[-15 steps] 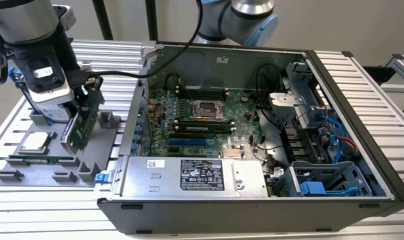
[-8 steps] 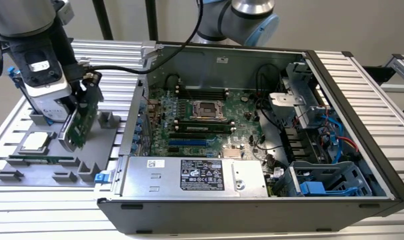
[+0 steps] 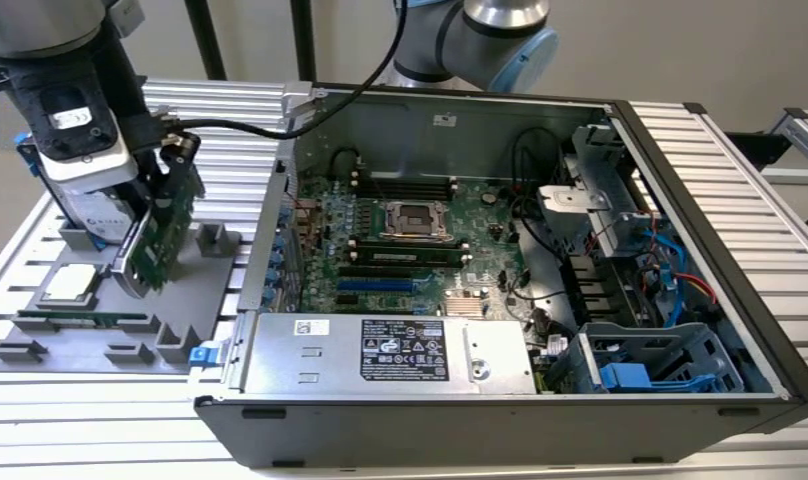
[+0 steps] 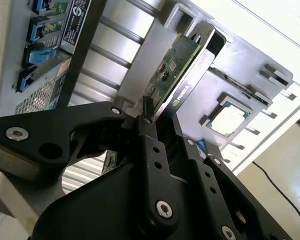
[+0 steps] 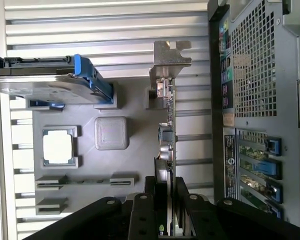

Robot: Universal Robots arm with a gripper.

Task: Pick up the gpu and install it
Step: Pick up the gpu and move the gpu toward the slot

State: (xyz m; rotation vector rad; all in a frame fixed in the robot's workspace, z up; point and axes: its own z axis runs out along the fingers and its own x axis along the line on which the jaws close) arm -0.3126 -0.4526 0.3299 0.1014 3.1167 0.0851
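The gpu (image 3: 161, 228) is a green card with a silver bracket (image 5: 170, 56) at one end. It stands on edge, slightly tilted, over the grey holder tray (image 3: 111, 345) at the exterior view's left, outside the computer case. My gripper (image 3: 164, 165) is shut on the gpu's middle part. In both wrist views the black fingers (image 4: 149, 131) clamp the two faces of the gpu (image 4: 171, 67), seen edge-on (image 5: 168, 131). I cannot tell whether its lower edge touches the tray.
The open computer case (image 3: 724, 290) lies to the exterior view's right, with the motherboard (image 3: 404, 245) exposed and the power supply (image 3: 391, 350) in front. On the tray sit a processor (image 3: 68, 285), a memory stick (image 3: 84, 320) and a hard drive with blue rails (image 5: 45, 82).
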